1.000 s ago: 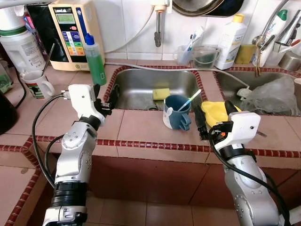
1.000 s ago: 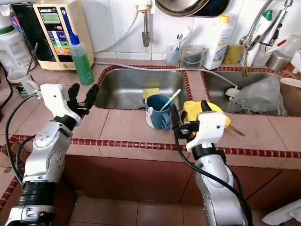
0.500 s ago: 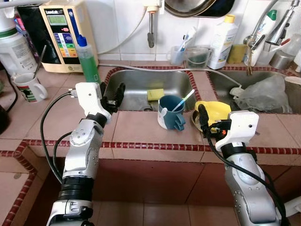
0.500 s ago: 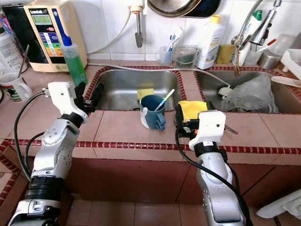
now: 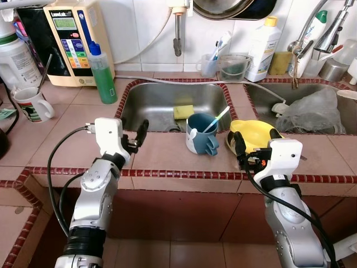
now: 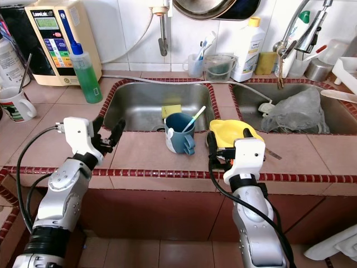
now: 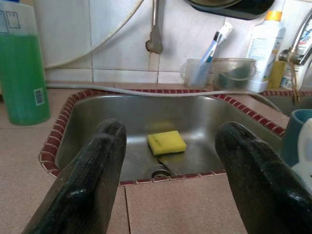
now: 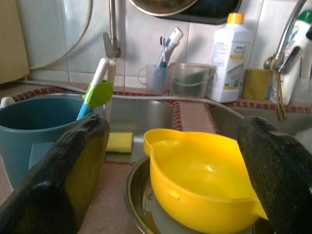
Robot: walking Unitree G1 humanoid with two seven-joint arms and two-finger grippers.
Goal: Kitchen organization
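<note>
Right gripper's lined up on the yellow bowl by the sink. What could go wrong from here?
1. The yellow bowl sits nested in a metal dish; the open right gripper may lift or drag both.
2. The blue cup with a toothbrush stands close beside the bowl, near the sink edge; a finger could knock it in.
3. The left gripper, open, hovers at the sink rim.

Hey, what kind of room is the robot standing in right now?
Most likely a home kitchen: a tiled counter with a stainless double sink, a yellow sponge lying in it, and a dish soap bottle beside it.
</note>
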